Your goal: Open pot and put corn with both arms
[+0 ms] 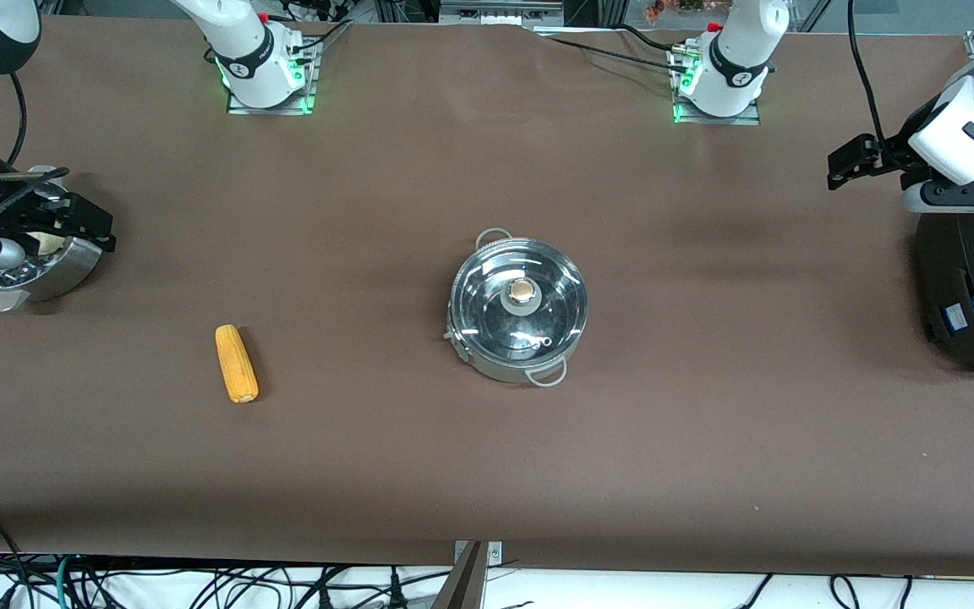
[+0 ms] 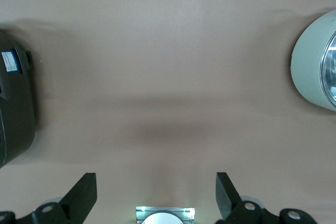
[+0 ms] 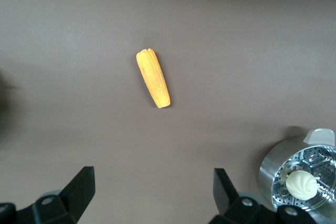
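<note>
The pot [image 1: 518, 355] stands at the table's middle, closed by a glass lid [image 1: 487, 309] with a tan knob [image 1: 523, 291]. Its edge shows in the left wrist view [image 2: 312, 72]. The corn [image 1: 236, 364] lies on the table toward the right arm's end, nearer to the front camera than the pot; it also shows in the right wrist view [image 3: 153, 78]. My right gripper [image 1: 85, 222] [image 3: 153, 192] is open and empty, up over the steamer pot's edge. My left gripper [image 1: 852, 165] [image 2: 156, 192] is open and empty, up beside the black cooker.
A steel steamer pot [image 1: 64, 269] [image 3: 278, 166] holding a pale bun [image 3: 301, 183] stands at the right arm's end. A large black cooker [image 1: 973, 288] [image 2: 16, 114] stands at the left arm's end. Brown table [image 1: 707, 423] lies bare around the pot.
</note>
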`<action>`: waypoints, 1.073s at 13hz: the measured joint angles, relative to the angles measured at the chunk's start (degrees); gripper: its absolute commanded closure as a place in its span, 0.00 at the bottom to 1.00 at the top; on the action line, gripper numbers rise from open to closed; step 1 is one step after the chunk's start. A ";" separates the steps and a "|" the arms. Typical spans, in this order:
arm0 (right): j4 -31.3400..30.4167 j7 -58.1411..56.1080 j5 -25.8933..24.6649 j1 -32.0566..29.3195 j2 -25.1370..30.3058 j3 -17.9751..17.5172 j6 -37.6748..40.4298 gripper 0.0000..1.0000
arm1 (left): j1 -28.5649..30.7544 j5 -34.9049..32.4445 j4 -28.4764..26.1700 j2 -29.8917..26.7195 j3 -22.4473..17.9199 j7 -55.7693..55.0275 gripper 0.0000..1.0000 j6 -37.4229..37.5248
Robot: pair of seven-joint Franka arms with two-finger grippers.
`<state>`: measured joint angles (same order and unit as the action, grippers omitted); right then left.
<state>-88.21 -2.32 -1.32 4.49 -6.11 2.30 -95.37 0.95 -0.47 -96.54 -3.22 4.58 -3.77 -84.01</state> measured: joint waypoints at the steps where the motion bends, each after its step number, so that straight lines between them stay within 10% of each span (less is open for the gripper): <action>1: 0.00 0.00 0.00 0.03 0.00 0.00 0.45 0.00 | -0.02 0.00 0.00 0.02 0.00 0.00 0.00 1.07; 8: -0.02 0.04 -0.04 0.03 -0.81 0.04 0.74 0.00 | -9.95 0.26 1.93 1.98 0.51 -5.68 0.00 1.84; 14: -0.09 0.04 -0.04 -0.23 -4.30 0.27 -0.34 0.00 | -20.39 5.25 10.78 14.31 0.77 -13.59 0.00 0.58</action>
<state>-88.31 -2.28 -1.35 4.26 -10.41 2.58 -95.71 -19.43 4.78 -85.76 11.09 5.35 -17.37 -83.43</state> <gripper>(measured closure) 0.000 0.000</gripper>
